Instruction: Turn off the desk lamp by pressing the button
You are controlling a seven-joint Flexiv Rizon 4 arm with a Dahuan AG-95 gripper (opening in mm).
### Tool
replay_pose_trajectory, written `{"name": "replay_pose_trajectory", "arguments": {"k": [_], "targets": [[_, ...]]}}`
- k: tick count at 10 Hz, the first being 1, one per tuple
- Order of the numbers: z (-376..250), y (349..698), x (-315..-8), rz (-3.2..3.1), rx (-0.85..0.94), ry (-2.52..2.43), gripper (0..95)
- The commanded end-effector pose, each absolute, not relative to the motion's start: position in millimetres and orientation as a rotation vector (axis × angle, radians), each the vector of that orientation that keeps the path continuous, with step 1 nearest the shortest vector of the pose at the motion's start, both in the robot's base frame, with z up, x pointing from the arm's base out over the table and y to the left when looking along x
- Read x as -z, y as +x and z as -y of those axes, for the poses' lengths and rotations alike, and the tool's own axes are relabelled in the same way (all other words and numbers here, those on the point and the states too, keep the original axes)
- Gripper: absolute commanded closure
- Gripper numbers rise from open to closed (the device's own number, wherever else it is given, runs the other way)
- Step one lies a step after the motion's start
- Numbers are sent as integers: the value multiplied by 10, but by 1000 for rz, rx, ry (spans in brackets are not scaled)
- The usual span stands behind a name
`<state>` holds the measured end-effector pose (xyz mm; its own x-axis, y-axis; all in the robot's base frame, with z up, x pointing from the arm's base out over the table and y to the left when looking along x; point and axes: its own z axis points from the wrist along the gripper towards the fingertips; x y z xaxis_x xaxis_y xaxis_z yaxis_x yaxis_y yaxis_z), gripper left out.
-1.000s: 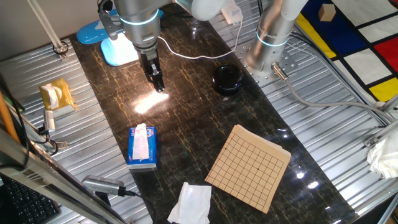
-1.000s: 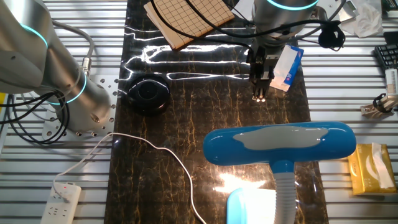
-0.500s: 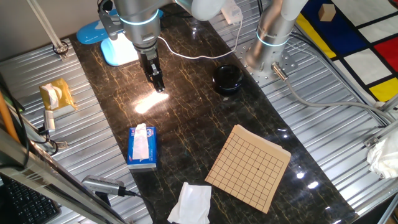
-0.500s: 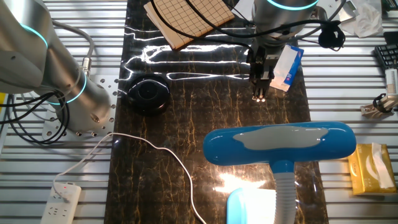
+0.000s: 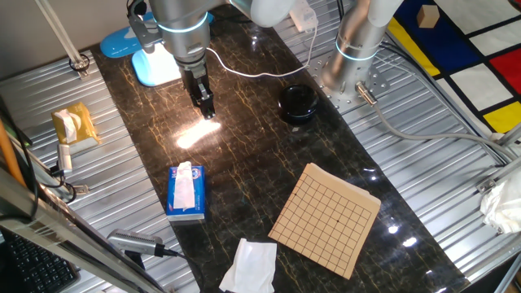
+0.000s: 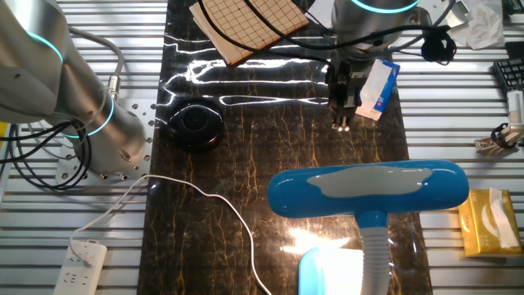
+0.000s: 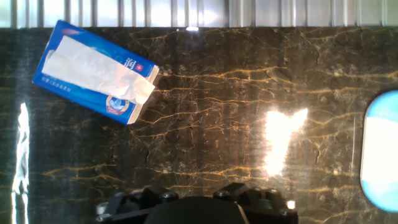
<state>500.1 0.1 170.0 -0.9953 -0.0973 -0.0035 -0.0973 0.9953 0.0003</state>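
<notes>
The desk lamp is light blue, with a long oval head (image 6: pixel 368 190) carrying a white strip, and a round base (image 5: pixel 155 65) at the table's far left corner. It is lit and throws a bright patch (image 5: pixel 195 134) on the dark marble table (image 5: pixel 269 163). The edge of the base shows at the right of the hand view (image 7: pixel 380 149). I cannot make out the button in any view. My gripper (image 5: pixel 207 109) hangs over the table to the right of the base, apart from it, with its fingers pointing down (image 6: pixel 342 123). The gap between its tips does not show.
A blue-and-white tissue box (image 5: pixel 186 192) lies on the table and also shows in the hand view (image 7: pixel 93 71). A black round object (image 5: pixel 298 103), a wooden grid board (image 5: pixel 326 218), a white cloth (image 5: pixel 249 265) and the lamp's white cord (image 6: pixel 205 201) are also there.
</notes>
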Motion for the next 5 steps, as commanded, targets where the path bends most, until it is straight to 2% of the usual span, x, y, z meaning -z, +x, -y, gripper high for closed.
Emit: {"name": "replay_pose_trajectory", "arguments": {"k": [1, 5], "targets": [[0, 5000, -1700, -3113, 17, -381, 950], [0, 5000, -1700, -3116, 35, -386, 950]]}}
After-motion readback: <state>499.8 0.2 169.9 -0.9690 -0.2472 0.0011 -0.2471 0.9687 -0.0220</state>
